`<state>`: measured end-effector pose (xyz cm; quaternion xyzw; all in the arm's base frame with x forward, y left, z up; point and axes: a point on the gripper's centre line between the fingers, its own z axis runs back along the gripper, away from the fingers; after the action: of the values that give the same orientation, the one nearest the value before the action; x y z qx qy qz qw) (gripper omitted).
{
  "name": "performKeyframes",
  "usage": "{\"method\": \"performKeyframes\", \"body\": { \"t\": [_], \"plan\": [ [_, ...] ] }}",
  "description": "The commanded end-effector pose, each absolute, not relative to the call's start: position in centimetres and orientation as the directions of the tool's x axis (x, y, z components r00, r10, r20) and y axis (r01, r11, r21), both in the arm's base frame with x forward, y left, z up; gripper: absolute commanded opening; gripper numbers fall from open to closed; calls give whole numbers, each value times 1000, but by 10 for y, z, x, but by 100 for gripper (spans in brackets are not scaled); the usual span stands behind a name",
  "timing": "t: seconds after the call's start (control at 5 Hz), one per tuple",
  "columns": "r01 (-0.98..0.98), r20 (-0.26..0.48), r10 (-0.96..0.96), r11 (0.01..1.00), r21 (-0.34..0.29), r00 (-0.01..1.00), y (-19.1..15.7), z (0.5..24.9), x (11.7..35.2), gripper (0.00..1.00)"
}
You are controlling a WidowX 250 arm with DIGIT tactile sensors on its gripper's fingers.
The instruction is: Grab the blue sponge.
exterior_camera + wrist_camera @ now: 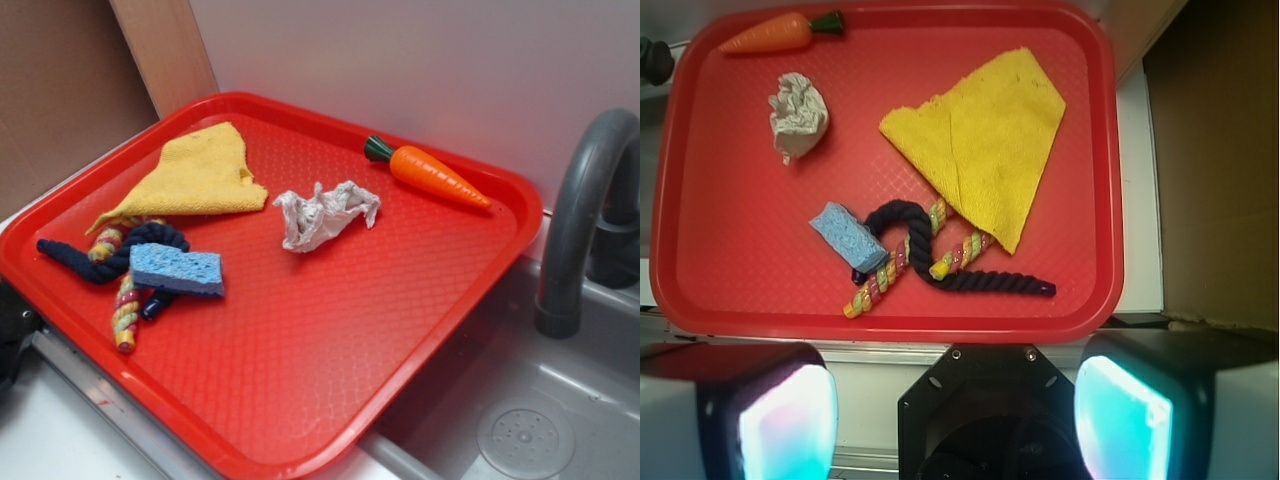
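One red tray (330,400) fills most of the exterior frame, set beside a grey sink (560,420) with a dark faucet (580,220) at the right edge. On the tray's upper left lies a yellow cloth (195,175), folded to a rough triangle. Below it a navy rope (110,260) twists together with a multicoloured rope (125,305). The blue sponge (177,270) rests on top of those ropes at the left of the frame, touching both. A toy carrot (430,172) lies near the tray's upper right rim, and a crumpled paper wad (325,213) sits near the centre, apart from the rest. In the wrist view the jaws stand wide apart along the bottom edge, holding nothing, with the gripper (955,410) well short of the sponge (847,235) above.
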<state>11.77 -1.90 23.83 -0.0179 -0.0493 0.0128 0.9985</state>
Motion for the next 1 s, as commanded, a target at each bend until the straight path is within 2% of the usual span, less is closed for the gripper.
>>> {"method": "performKeyframes", "body": {
  "t": [0.0, 0.2, 0.4, 0.6, 0.8],
  "plan": [
    [369, 127, -366, 929, 4, 922, -48, 217, 175, 100],
    [587, 170, -581, 809, 20, 796, -73, 199, 175, 100],
    [749, 110, -744, 662, -17, 660, -90, 173, 160, 100],
    [734, -45, -733, 678, 21, 679, -101, 143, 157, 100],
    [741, -99, -739, 671, -16, 667, -108, 102, 162, 100]
  ]
}}
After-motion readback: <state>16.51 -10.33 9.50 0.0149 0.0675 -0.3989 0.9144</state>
